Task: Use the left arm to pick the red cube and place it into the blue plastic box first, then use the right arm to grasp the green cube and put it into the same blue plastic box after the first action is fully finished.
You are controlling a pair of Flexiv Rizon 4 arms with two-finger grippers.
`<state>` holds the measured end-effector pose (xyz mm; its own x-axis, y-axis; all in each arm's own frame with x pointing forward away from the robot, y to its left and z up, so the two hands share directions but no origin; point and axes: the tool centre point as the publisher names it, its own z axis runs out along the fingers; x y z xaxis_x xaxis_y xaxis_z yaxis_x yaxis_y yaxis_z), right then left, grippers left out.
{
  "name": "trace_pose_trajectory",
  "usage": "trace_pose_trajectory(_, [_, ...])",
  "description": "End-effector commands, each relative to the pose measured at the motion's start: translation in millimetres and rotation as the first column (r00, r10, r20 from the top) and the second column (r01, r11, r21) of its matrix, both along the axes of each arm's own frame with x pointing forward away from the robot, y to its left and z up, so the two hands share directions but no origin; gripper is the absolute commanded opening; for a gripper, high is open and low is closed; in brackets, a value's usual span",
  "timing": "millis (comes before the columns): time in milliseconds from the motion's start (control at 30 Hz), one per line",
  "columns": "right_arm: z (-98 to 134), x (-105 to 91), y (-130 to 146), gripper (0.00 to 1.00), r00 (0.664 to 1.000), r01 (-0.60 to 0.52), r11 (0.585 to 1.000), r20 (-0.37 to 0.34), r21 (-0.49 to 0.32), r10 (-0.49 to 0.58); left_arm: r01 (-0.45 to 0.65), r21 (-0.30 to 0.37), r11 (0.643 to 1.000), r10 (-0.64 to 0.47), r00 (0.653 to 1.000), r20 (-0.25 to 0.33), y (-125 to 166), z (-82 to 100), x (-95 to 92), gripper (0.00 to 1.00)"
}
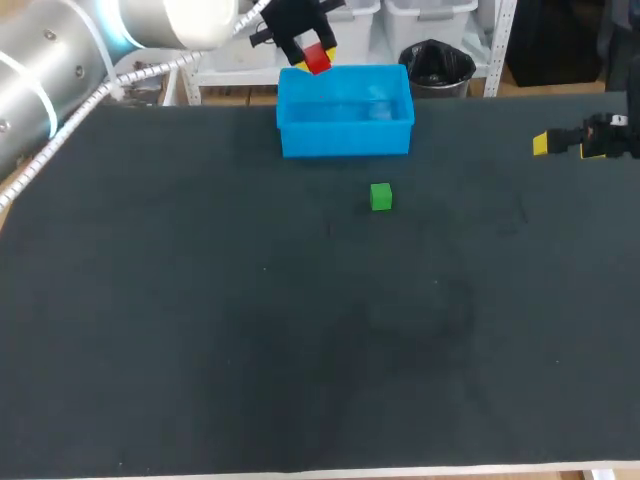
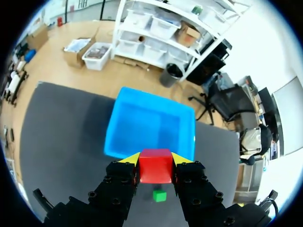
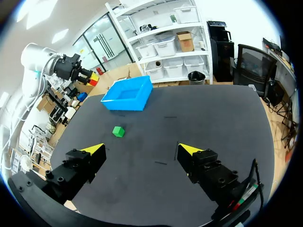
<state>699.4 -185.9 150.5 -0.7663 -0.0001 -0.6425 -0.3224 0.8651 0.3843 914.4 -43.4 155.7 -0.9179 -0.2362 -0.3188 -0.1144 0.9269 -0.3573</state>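
The red cube (image 2: 155, 169) is clamped in the left gripper (image 2: 155, 158) above the rim of the blue plastic box (image 1: 345, 132), set at the worktop's (image 1: 250, 350) far edge. The green cube (image 1: 381, 196) lies near the box's front wall. The right gripper (image 3: 142, 150) is held by the right edge, fingers apart.

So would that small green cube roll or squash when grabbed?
Probably neither: the small green cube rests flat on the dark table, so rolling seems unlikely. Its crisp edges suggest it's stiff. Being small, it's likely light and may slide if nudged.
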Motion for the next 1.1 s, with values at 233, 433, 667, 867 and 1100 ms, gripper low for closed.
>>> trace_pose_trajectory(233, [0, -0.1, 0, 1.00, 1.000, 0.000, 1.000, 0.000, 0.000, 0.000, -0.001, -0.038, 0.999, -0.002, 0.998, -0.067, -4, -19.8, 40.5, 0.00])
trace_pose_trajectory(433, [0, -0.1, 0, 1.00, 1.000, 0.000, 1.000, 0.000, 0.000, 0.000, -0.016, -0.042, 0.999, 0.013, 0.997, -0.082, -2, -31.4, 51.9, 0.00])
trace_pose_trajectory(667, [0, -0.1, 0, 1.00, 1.000, 0.000, 1.000, 0.000, 0.000, 0.000, -0.044, -0.029, 0.999, 0.040, 0.994, -0.106, 3, -43.9, 60.1, 0.00])
trace_pose_trajectory(867, [0, -0.1, 0, 1.00, 1.000, 0.000, 1.000, 0.000, 0.000, 0.000, -0.056, -0.017, 0.998, 0.054, 0.992, -0.116, 7, -48.6, 62.4, 0.00])
trace_pose_trajectory(1100, [0, -0.1, 0, 1.00, 1.000, 0.000, 1.000, 0.000, 0.000, 0.000, -0.065, -0.002, 0.998, 0.065, 0.991, -0.117, 10, -49.0, 59.8, 1.00])
